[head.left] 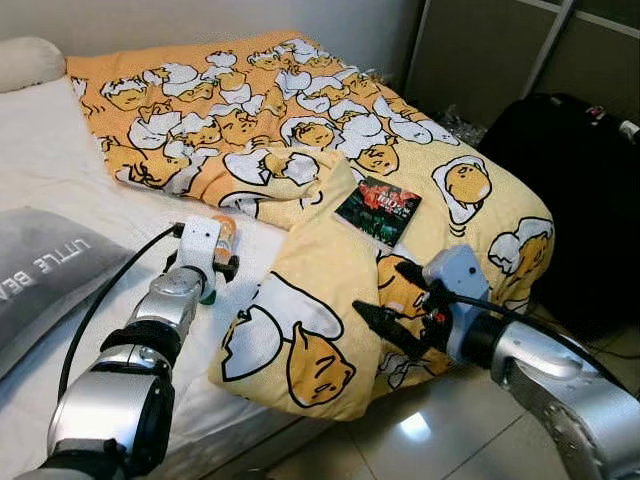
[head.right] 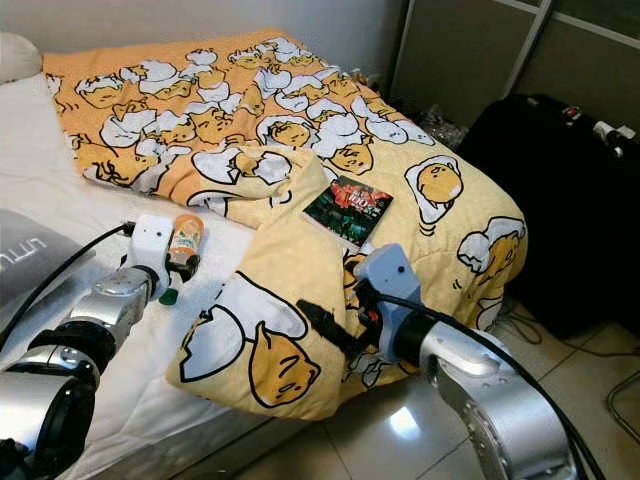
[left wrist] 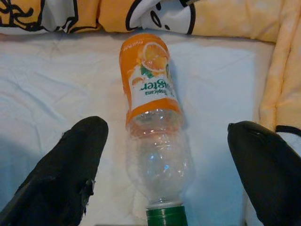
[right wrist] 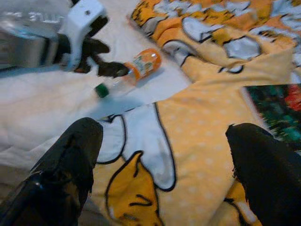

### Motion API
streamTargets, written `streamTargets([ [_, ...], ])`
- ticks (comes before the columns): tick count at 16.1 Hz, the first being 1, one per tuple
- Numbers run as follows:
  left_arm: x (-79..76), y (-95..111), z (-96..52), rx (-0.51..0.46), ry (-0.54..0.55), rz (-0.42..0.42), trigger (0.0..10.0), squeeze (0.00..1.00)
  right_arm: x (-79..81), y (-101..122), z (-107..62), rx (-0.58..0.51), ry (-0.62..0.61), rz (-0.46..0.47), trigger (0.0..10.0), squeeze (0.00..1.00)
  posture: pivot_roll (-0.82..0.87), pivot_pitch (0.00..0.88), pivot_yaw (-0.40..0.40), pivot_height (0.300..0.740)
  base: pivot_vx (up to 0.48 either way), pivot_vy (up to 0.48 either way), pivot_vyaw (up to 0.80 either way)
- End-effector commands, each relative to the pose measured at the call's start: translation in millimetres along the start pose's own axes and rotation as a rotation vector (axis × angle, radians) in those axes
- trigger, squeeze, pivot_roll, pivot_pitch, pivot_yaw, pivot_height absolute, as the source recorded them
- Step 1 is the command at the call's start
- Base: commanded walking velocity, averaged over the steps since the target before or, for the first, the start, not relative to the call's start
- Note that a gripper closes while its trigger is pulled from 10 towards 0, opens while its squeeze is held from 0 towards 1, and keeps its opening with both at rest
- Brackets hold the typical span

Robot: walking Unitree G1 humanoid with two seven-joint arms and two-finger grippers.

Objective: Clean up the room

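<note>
Left gripper (left wrist: 167, 169) fingers spread wide, holding nothing, bottle (left wrist: 153, 117) lying on the bed (head.left: 60, 160) between them, right gripper (right wrist: 162, 174) fingers wide apart, empty, over the blanket (right wrist: 197, 141), book (head.left: 378, 210) beyond

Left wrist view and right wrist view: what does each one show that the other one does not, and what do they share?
Left wrist view alone: the left gripper's fingers spread, one on each side of the bottle. Right wrist view alone: the right gripper open over the egg-print blanket, the dark packet, and the left gripper from outside. Both share: the orange-labelled bottle with a green cap, lying on the white sheet.
</note>
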State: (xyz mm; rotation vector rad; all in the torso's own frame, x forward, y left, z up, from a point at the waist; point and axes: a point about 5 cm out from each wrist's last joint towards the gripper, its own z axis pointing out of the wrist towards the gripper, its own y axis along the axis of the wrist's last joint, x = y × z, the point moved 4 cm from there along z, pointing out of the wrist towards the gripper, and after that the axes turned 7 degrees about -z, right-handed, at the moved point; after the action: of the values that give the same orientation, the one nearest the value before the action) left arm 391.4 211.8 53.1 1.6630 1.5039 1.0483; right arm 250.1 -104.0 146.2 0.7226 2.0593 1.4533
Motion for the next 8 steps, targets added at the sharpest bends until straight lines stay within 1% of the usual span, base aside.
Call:
streamTargets([
  [1, 2.0, -1, 0.3, 0.007, 0.013, 0.018, 10.0, 0.00, 6.7, 3, -7.8, 0.007, 0.033, 0.012, 10.0, 0.00, -0.13, 0.076, -0.047, 0.740, 0.000, 0.000, 0.00],
  [4, 4.7, -6, -0.2, 0.025, 0.022, 0.036, 10.0, 0.00, 16.3, 3, -14.2, 0.025, 0.064, 0.030, 10.0, 0.00, -0.15, 0.133, -0.040, 0.740, 0.000, 0.000, 0.00],
  [5, 4.9, -8, -0.3, 0.031, 0.022, 0.043, 10.0, 0.00, 17.8, 3, -15.3, 0.028, 0.068, 0.035, 10.0, 0.00, -0.16, 0.138, -0.039, 0.740, 0.000, 0.000, 0.00],
  [8, 13.3, -10, -1.3, 0.044, 0.063, 0.059, 10.0, 0.00, 29.7, 3, -21.7, 0.039, 0.078, 0.068, 10.0, 0.00, -0.17, 0.176, -0.020, 0.740, 0.000, 0.000, 0.00],
])
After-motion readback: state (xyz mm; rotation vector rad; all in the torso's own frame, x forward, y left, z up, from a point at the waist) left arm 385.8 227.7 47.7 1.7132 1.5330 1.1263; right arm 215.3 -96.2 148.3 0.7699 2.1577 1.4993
